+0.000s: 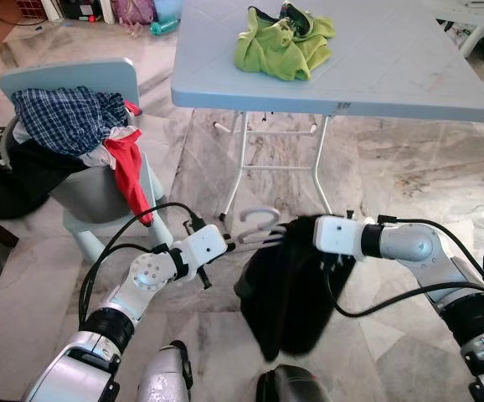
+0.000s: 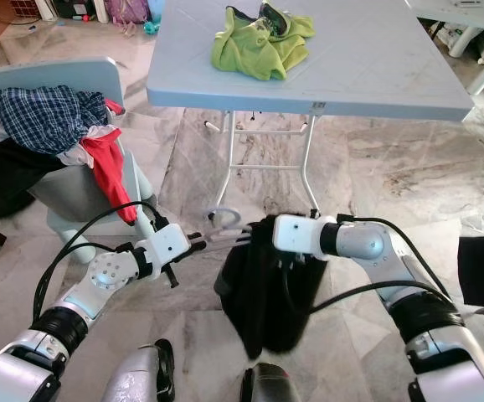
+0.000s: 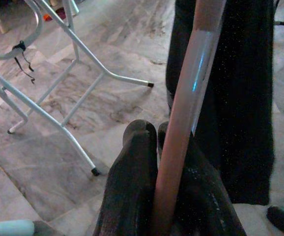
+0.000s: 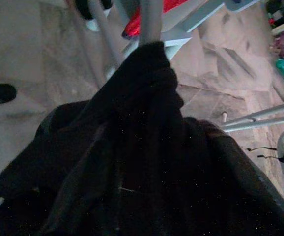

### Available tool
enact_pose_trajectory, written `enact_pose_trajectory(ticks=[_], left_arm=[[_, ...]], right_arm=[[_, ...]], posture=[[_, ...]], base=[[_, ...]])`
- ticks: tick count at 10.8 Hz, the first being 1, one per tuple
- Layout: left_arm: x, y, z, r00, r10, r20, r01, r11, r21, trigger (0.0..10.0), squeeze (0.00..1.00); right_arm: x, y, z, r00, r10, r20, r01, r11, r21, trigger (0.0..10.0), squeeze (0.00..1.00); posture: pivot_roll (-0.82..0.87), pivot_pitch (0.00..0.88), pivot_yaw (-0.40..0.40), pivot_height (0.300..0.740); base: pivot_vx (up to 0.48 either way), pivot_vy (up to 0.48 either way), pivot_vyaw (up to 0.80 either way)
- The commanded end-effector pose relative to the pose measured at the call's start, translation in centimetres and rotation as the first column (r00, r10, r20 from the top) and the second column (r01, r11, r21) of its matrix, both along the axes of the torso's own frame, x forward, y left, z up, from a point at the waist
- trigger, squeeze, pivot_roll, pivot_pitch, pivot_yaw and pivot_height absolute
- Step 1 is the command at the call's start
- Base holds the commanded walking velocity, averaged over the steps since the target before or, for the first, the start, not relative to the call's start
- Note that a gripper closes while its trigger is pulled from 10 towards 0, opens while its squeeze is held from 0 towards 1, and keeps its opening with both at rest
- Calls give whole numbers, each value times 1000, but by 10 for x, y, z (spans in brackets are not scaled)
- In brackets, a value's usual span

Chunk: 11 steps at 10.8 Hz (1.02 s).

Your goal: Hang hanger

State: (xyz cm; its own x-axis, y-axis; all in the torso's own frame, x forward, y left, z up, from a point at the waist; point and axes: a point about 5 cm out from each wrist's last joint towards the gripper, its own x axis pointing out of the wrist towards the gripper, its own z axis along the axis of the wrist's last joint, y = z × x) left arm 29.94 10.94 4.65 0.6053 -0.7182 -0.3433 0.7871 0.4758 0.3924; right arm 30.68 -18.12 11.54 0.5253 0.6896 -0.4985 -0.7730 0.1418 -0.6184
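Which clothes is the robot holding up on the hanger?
The black garment, draped over the pale hanger between the left gripper and right gripper. The green top lies on the table.

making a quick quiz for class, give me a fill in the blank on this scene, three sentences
1. The left claw is shut on the pale ____ of the hanger.
2. The garment draped on the hanger is ____ in colour.
3. The green garment lies on the ____.

Missing words: bar; black; table
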Motion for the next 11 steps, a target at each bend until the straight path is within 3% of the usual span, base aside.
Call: enact_pose_trajectory(ticks=[1,3,4,6,8,9,11], left_arm=[[2,-3,5,1000,17,24,-16,999,-43,0,0],[2,-4,6,999,23,23,-22,998,-62,0,0],[2,-2,6,999,31,21,-30,998,-61,0,0],[3,-2,6,999,31,18,-30,998,-62,0,0],[3,0,7,999,32,20,-31,998,-54,0,0],[5,4,9,998,49,30,-47,997,-53,0,0],[8,9,11,996,80,36,-77,995,-67,0,0]], right_arm=[[2,-4,1,1000,-27,3,27,999,17,10000,1000],[6,-7,4,998,-55,44,54,998,23,10000,1000],[19,-12,16,975,-179,130,163,979,119,10000,1000],[25,-15,24,938,-299,174,252,935,248,10000,1000],[17,-23,14,925,-345,158,295,915,276,10000,1000],[11,-46,9,877,-462,134,405,859,312,10000,1000],[-1,-65,-3,820,-559,126,496,803,330,10000,1000]], posture=[[-50,146,-80,740],[-49,145,-77,740],[-47,144,-77,740],[-46,144,-70,740],[-38,141,-69,740],[-36,142,-68,740],[-41,146,-58,740]], base=[[0,0,0],[0,0,0],[0,0,0],[0,0,0],[0,0,0],[0,0,0],[0,0,0]])
